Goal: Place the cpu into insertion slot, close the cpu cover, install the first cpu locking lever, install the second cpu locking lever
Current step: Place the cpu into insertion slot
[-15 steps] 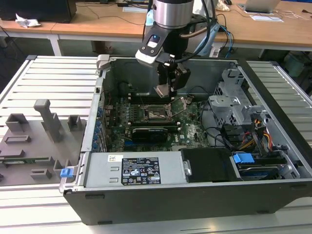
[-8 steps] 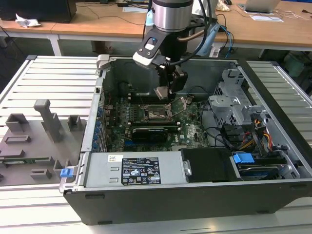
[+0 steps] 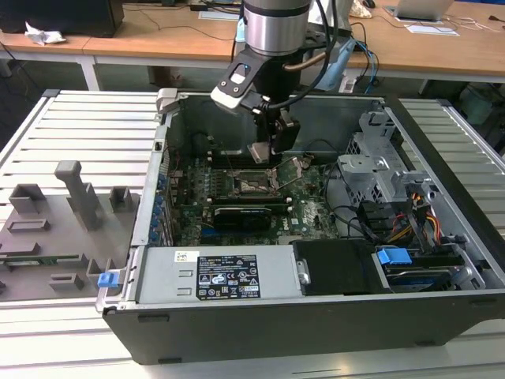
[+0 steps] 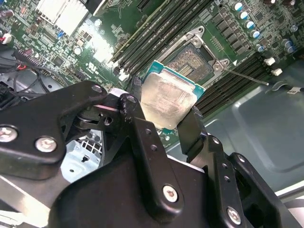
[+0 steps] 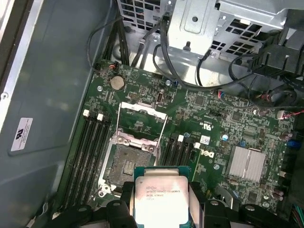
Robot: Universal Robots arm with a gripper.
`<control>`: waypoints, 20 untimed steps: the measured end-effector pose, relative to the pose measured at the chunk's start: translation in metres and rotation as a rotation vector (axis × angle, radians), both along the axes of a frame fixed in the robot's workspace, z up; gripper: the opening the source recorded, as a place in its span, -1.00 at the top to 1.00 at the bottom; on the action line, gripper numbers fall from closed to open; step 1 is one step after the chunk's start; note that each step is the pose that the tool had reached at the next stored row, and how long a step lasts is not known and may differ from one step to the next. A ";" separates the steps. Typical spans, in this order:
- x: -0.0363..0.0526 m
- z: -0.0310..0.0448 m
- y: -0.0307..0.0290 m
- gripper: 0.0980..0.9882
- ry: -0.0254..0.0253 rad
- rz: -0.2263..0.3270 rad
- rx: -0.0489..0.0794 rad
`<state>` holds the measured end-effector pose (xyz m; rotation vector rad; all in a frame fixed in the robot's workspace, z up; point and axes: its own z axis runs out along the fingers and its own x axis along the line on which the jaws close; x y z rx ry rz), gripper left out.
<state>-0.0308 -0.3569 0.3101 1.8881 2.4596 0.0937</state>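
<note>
We hold the cpu (image 5: 159,197) clamped by its edges between the two black fingers of the gripper (image 4: 164,111), metal top facing the wrist cameras, the arm (image 3: 272,31) reaching straight down into the open computer case (image 3: 316,118). The chip hangs above the bare insertion slot (image 5: 127,166), apart from it, with the cpu cover (image 5: 140,107) swung up and open. Memory slots (image 5: 90,142) flank the socket closely on both sides; the drive cage (image 3: 379,166) stands well apart.
</note>
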 end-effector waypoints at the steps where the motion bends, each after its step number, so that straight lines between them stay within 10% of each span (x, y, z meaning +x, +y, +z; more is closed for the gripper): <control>1: 0.0000 -0.0001 0.0000 0.00 0.0000 -0.004 0.000; 20: -0.0001 -0.0048 0.0001 0.00 0.0000 -0.199 -0.006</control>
